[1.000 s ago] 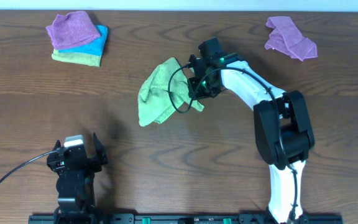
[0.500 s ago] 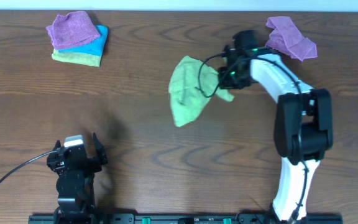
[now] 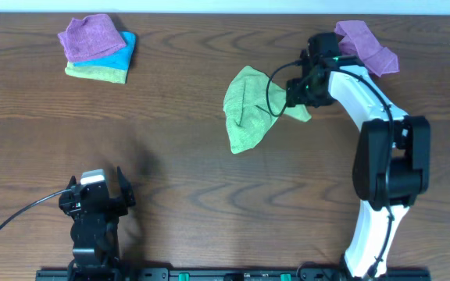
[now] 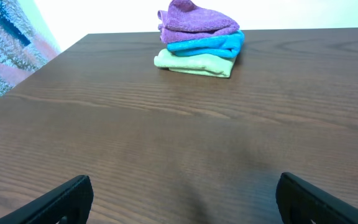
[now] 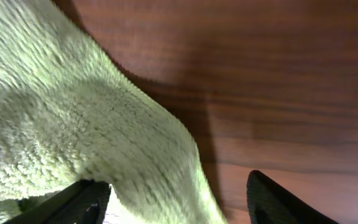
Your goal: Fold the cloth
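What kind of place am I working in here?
Probably a lab folding bench: a dark wooden table, a stack of folded purple, blue and green cloths, and a loose green terry cloth under the right gripper.

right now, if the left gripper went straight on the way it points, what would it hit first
Most likely the stack of folded cloths at the far edge, nearly dead ahead of the left gripper; only bare table lies between, though its height is unclear.

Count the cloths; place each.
5. Stacked far left: top purple cloth, blue cloth, bottom green cloth. Right gripper is over the loose green cloth. Crumpled purple cloth far right. Stack may hide more.
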Action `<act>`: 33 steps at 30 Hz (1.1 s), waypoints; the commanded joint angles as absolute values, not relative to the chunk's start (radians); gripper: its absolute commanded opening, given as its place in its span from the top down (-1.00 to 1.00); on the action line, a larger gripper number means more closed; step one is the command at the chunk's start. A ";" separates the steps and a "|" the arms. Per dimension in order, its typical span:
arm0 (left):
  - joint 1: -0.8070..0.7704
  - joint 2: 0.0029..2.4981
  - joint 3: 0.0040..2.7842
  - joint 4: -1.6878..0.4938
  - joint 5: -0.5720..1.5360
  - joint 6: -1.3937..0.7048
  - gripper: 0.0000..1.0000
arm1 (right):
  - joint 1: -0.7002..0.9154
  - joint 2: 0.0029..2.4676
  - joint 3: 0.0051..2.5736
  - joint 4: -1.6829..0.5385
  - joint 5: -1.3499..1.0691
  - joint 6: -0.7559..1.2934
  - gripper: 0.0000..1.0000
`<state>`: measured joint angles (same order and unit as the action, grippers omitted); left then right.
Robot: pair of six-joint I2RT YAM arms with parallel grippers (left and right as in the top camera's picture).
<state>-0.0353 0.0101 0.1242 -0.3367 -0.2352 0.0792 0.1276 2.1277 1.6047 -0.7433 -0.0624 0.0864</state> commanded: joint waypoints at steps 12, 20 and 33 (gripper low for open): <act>-0.032 0.004 0.108 -0.358 -0.236 0.082 -0.90 | 0.233 1.942 1.618 -0.749 -0.024 0.081 -0.45; -0.032 0.004 0.108 -0.358 -0.236 0.083 -0.91 | 0.255 1.945 1.618 -0.733 -0.207 0.073 -0.43; -0.032 0.004 0.108 -0.358 -0.236 0.083 -0.91 | 0.408 2.075 1.617 -0.622 -0.163 0.127 -0.38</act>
